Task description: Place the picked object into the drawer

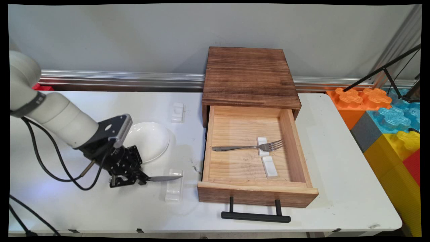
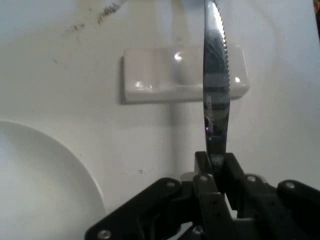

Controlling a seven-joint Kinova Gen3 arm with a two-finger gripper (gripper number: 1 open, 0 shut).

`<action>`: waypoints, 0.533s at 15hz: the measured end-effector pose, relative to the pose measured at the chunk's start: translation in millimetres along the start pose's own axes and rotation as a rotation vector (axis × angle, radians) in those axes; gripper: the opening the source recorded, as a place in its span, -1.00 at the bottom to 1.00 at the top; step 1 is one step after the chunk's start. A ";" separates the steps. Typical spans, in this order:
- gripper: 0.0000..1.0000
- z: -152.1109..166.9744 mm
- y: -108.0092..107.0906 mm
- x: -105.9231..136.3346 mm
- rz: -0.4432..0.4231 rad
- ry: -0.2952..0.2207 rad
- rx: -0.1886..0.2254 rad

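Note:
My gripper (image 1: 141,178) (image 2: 216,167) is shut on the handle end of a steel knife (image 1: 164,178) (image 2: 216,90). The serrated blade sticks out to the right and lies across a white cutlery rest (image 1: 174,187) (image 2: 185,74) on the table. I cannot tell whether the blade touches the rest or hovers just above it. A white plate (image 1: 149,140) (image 2: 40,185) sits just behind the gripper. To the right an open wooden drawer (image 1: 252,188) holds a fork (image 1: 248,147) laid on a white rest (image 1: 262,146), with a second white rest (image 1: 270,167) beside it.
The drawer belongs to a dark wooden box (image 1: 248,75) at the table's back. Its black handle (image 1: 255,216) juts toward the near edge. Another white rest (image 1: 177,112) lies behind the plate. Coloured foam blocks (image 1: 389,124) and a black tripod (image 1: 396,70) stand off the right side.

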 end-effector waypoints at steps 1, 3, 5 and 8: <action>-1.00 -4.9 -1.2 3.4 -0.002 0.004 0.000; -1.00 -15.1 -5.1 12.3 -0.007 0.012 0.004; -1.00 -23.6 -9.6 21.3 -0.016 0.017 0.012; -1.00 -38.4 -17.7 37.7 -0.032 0.016 0.026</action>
